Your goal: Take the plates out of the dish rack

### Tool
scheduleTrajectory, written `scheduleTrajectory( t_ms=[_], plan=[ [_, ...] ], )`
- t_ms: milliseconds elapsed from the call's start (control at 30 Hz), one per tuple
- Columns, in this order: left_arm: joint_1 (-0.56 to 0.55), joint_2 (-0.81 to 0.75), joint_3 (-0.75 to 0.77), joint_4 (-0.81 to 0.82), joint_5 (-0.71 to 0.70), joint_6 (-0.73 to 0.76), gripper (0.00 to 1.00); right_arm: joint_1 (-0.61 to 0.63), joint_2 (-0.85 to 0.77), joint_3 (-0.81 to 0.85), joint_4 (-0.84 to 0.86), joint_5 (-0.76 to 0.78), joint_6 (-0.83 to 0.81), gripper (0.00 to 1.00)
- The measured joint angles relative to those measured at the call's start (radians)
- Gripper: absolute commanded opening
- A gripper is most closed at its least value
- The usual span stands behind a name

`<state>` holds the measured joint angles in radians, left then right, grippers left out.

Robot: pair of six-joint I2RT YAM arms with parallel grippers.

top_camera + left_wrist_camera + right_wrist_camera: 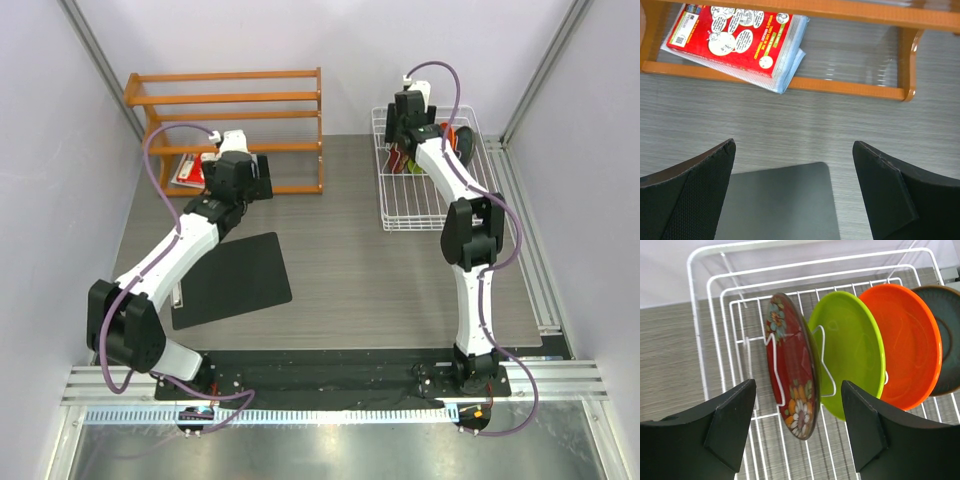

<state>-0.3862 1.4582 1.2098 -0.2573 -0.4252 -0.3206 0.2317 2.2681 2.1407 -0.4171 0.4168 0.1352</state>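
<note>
Plates, all four of them, stand on edge in the slot wires of the white wire dish rack (415,205), which sits at the far right of the desk (350,260). In the right wrist view they run in a row: the dark red flowered plate (792,375) nearest the left, then the lime green plate (850,350), the bright orange plate (905,345), and the dark teal plate (947,340), which is cut by the frame's edge.

By that count nothing has been unloaded yet, and no plate shows anywhere outside the rack. The whole job is left to do.

The first pick looks to be in hand. The right hand (799,385) is lowered over the rack with its two fingers straddling the red plate. Its jaws are apart, with a gap showing between each finger and the plate, so it grips nothing yet.

The left hand (794,145) is wide open and holds nothing. It hangs over the far edge of the black mat (785,200), just in front of the orange wooden shelf (850,90), where a red-and-white booklet (735,35) lies on the bottom slats.

I judge the mat to be a likely landing place for the plates, though the pictures do not settle that. Lifting, carrying and setting down remain for each of the four plates, starting with the red one.
</note>
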Motion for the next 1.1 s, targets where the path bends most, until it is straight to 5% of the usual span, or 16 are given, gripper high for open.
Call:
scheduleTrajectory(
  t_ms=[133,233,467,867,1100],
  plan=[
    [-0.019,-0.005,-0.019,0.013,-0.032,0.016,0.99,-0.014,0.024,0.007,-0.004,0.002,-0.002,0.66],
    [-0.021,-0.009,-0.021,0.024,-0.038,0.015,0.99,-0.022,0.042,0.018,-0.004,0.001,-0.006,0.44],
    [-0.021,-0.001,-0.014,0.019,-0.075,0.01,0.99,-0.034,0.083,0.058,-0.006,-0.011,-0.021,0.4],
    [-0.021,0.009,-0.014,0.019,-0.108,0.011,0.99,-0.037,0.1,0.066,-0.016,-0.034,-0.059,0.01],
    [-0.021,0.009,-0.014,0.013,-0.101,-0.015,1.0,-0.037,0.1,0.067,-0.016,-0.034,-0.083,0.01]
  ],
)
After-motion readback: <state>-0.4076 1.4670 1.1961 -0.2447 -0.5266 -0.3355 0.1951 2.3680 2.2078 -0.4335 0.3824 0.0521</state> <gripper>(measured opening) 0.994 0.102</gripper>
